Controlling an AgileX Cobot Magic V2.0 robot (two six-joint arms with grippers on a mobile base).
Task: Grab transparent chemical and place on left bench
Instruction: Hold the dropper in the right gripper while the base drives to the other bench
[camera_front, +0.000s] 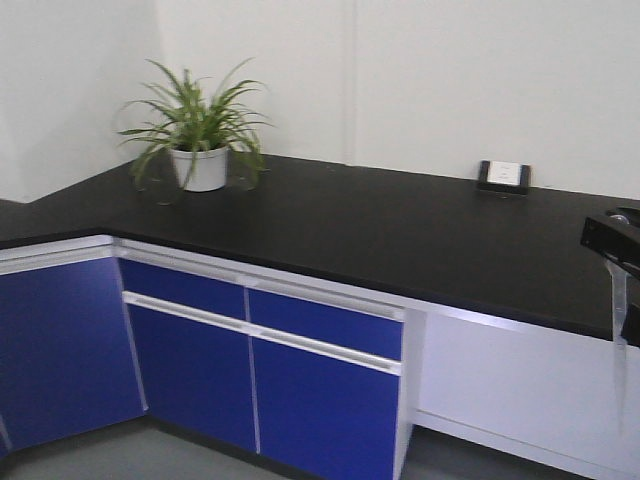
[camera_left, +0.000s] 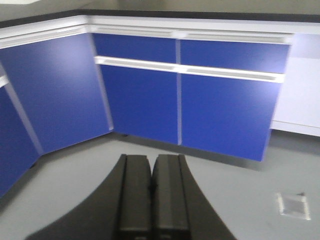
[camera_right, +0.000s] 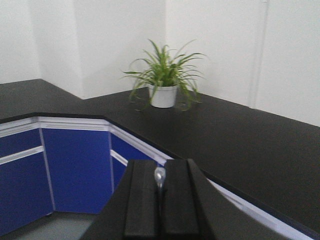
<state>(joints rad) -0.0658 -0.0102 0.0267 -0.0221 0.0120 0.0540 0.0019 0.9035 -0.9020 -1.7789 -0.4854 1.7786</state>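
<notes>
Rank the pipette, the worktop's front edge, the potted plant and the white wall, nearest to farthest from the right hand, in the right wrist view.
1. Pipette: clamped in the right hand itself.
2. Worktop's front edge: just ahead, slightly left.
3. Potted plant: centre, farther back near the corner.
4. White wall: behind the plant.

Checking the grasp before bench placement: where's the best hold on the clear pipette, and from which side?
Grip the upper end, with the jaws closing across the slim stem from the side. The right gripper holds the pipette that way now: a rounded clear end shows between the shut jaws, and in the front view the long stem hangs down, leaving the tip free for set-down.
</notes>
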